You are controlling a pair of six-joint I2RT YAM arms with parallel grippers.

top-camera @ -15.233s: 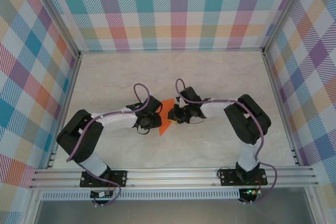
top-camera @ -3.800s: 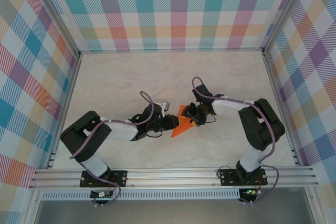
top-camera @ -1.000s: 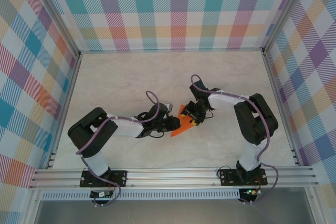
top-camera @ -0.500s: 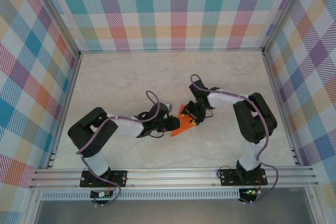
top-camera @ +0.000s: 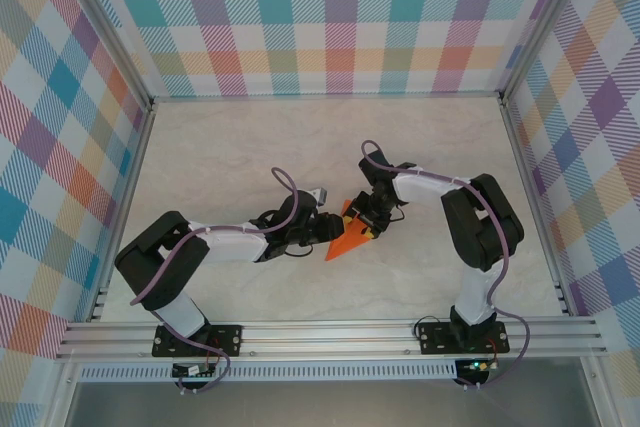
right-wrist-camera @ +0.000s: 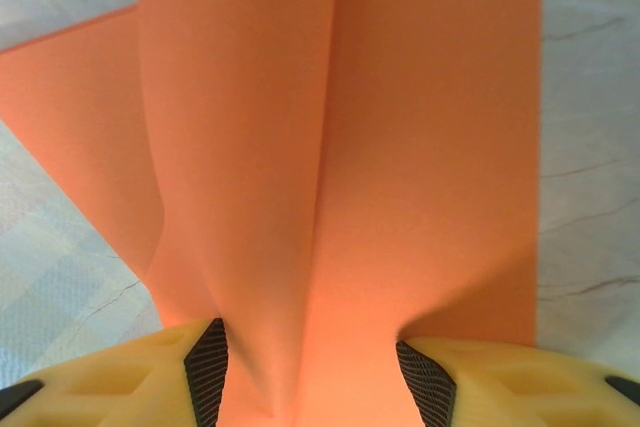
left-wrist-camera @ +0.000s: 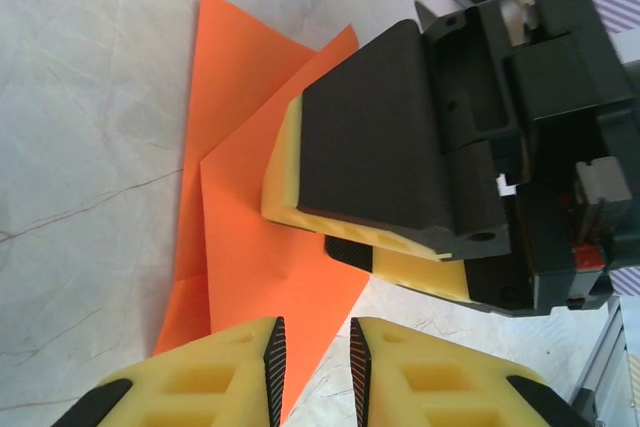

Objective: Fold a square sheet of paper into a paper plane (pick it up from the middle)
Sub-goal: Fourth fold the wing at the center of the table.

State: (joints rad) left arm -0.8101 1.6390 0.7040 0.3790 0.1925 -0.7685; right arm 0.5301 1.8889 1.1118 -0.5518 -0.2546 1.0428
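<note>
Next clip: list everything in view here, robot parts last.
sheet of paper: one, orange, partly folded, mid-table
table: one, pale marbled, under everything
walls: three, multicolour plaid, back and sides
frame rail: one, silver, near edge
cables: two, purple, along the arms
left arm: one, black and white, left side
right arm: one, black and white, right side
left gripper: one, yellow fingers, paper's left edge
right gripper: one, yellow fingers, astride the paper
</note>
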